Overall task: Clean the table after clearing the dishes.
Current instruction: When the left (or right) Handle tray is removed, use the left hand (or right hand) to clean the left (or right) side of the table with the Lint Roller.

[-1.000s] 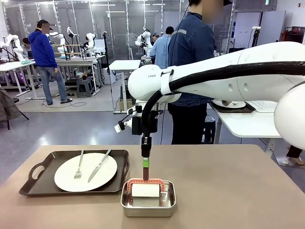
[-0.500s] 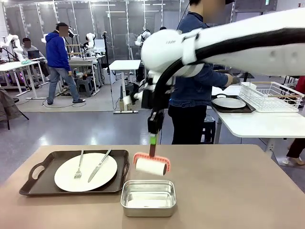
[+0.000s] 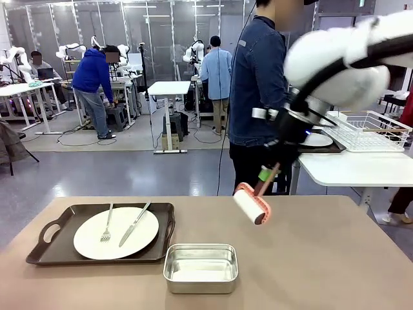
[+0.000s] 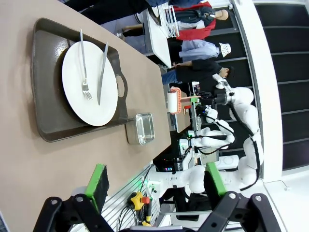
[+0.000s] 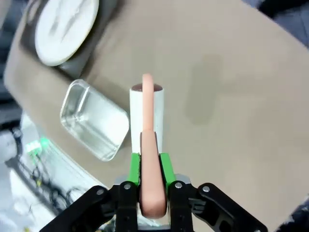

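Note:
My right gripper [image 3: 268, 173] [image 5: 149, 169] is shut on the salmon handle of a white lint roller [image 3: 251, 203] [image 5: 147, 116], which hangs tilted above the middle-right of the tan table [image 3: 322, 258]. At the table's left, a white plate [image 3: 116, 232] carrying a fork [image 3: 106, 226] and a knife [image 3: 134, 224] rests on a dark brown tray [image 3: 45, 239]. My left gripper [image 4: 157, 183] is open and holds nothing, well away from the tray [image 4: 48, 111] and plate [image 4: 89, 82].
An empty steel pan [image 3: 201, 268] sits near the front edge beside the tray. A person [image 3: 258, 97] stands at the far side. Behind the right arm, a white table holds a wire rack [image 3: 368, 129] and another plate on a dark tray [image 3: 316, 139].
My right gripper lifted the lint roller out of the steel pan and carried it up and to the right. The pan now lies empty. The left arm stayed still.

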You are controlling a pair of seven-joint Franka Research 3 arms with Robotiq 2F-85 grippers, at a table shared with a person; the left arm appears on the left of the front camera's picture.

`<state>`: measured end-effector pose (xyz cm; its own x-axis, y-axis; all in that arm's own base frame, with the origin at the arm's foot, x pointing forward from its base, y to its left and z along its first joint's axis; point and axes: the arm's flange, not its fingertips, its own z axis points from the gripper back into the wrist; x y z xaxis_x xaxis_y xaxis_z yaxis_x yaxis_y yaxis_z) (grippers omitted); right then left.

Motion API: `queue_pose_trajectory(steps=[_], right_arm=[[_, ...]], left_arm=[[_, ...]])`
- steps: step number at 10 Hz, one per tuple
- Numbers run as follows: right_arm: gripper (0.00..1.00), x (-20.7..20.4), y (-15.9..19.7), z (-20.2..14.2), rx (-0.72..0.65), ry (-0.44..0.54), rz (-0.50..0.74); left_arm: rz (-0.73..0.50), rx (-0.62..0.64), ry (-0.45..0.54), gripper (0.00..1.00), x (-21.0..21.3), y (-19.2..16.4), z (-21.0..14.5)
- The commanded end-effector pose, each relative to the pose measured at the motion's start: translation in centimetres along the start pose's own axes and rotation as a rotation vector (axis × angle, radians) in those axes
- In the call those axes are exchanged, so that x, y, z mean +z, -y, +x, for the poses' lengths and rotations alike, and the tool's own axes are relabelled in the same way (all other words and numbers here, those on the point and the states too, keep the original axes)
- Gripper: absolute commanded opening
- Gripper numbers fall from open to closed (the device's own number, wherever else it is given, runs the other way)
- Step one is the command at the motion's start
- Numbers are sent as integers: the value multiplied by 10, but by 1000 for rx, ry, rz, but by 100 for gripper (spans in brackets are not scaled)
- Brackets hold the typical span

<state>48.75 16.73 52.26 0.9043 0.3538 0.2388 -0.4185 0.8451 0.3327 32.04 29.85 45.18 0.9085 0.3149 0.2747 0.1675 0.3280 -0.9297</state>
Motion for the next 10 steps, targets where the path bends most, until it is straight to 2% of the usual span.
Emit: queue_pose_trajectory(steps=[1,2,3,4,8,9,10], right_arm=[[17,-26,5,-33,-130,87,15],[17,-31,13,-35,-144,83,40],[17,-37,5,-26,-47,53,77],[17,-24,29,-34,-127,56,17],[17,-24,29,-34,-127,56,17],[21,-28,30,-34,-124,60,27],[21,-30,53,-35,-197,75,156]], left_arm=[[-2,-3,6,100,2,2,-2],[-2,-3,6,100,2,2,-2],[-2,-3,6,100,2,2,-2],[-2,-3,6,100,2,2,-2],[-2,-3,6,100,2,2,-2],[-2,-3,6,100,2,2,-2],[-2,-3,6,100,2,2,-2]])
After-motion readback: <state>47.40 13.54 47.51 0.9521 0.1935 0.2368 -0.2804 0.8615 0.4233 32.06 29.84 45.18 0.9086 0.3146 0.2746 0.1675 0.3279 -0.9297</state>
